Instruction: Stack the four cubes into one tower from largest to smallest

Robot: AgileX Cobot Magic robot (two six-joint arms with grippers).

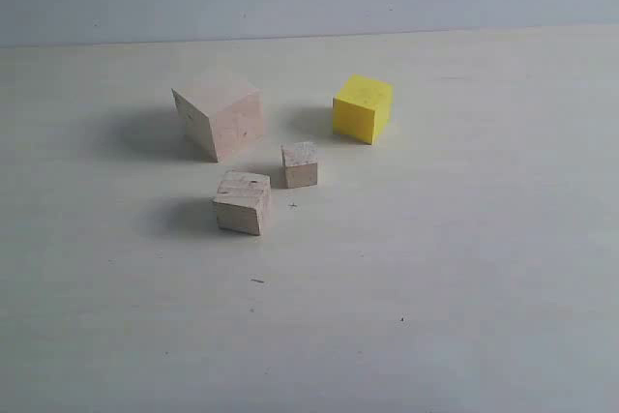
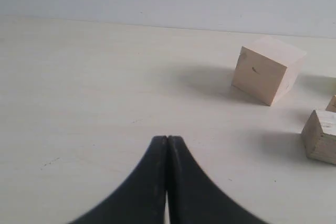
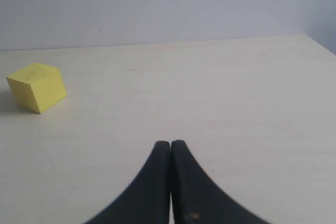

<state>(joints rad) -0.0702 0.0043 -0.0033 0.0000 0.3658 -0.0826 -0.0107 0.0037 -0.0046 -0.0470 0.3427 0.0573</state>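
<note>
Large pale cube [image 1: 221, 113] back left; yellow cube [image 1: 363, 108] back right; small pale cube [image 1: 300, 164] middle; medium pale cube [image 1: 242, 202] front; all apart.

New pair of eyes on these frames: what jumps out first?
The bright yellow cube, at the back right of the cluster, is the only colour on the pale table. Left of it sits the large wood cube, with the medium cube and small cube in front, nothing stacked.
</note>
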